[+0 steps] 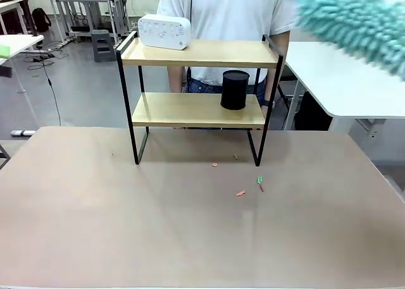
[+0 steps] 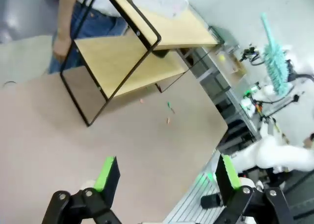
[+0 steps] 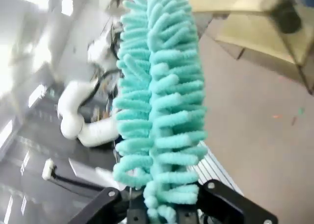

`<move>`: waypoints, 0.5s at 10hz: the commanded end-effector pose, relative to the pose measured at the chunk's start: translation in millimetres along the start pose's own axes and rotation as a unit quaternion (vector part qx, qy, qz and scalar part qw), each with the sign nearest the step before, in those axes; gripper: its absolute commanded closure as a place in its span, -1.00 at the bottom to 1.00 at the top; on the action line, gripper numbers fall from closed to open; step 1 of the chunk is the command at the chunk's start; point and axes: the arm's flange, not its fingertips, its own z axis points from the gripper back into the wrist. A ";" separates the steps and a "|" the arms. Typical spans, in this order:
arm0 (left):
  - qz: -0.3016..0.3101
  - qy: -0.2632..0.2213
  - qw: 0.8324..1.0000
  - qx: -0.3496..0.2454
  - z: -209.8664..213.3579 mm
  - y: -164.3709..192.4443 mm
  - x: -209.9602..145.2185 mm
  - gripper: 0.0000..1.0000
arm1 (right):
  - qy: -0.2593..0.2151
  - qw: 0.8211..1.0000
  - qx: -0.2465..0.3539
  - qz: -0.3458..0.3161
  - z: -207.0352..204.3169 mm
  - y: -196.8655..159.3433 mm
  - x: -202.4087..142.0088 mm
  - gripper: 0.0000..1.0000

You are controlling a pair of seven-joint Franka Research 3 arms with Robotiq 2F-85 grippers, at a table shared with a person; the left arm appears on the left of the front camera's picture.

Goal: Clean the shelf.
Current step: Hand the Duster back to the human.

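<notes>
While the right gripper (image 3: 162,215) clamped a fluffy teal chenille duster (image 3: 159,101) high to the right, the small two-tier wooden shelf in its black metal frame (image 1: 199,90) stood at the table's far edge. A careless sweep could topple the black cylinder (image 1: 235,90) or white box (image 1: 164,31). The left gripper (image 2: 164,177) hung open, empty.

The two-tier rack of light wooden boards in a thin black metal frame (image 1: 196,80) stands toward the far side of the pale brown table (image 1: 126,226). A white rectangular box (image 1: 164,31) sits on its top board at the left end; a black cylinder (image 1: 235,90) stands on the lower board toward the right. Small orange and green scraps (image 1: 250,186) lie on the table in front of the rack, right of its middle. A person in a white shirt (image 1: 221,17) stands behind the rack. A fluffy turquoise duster (image 1: 354,20) hangs high at the right.
</notes>
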 end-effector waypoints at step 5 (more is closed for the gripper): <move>0.000 0.000 1.000 0.000 0.0 0.0 0.0 -1.00 | -0.203 0.908 -0.141 -0.338 -26.9 -136.8 -47.4 1.00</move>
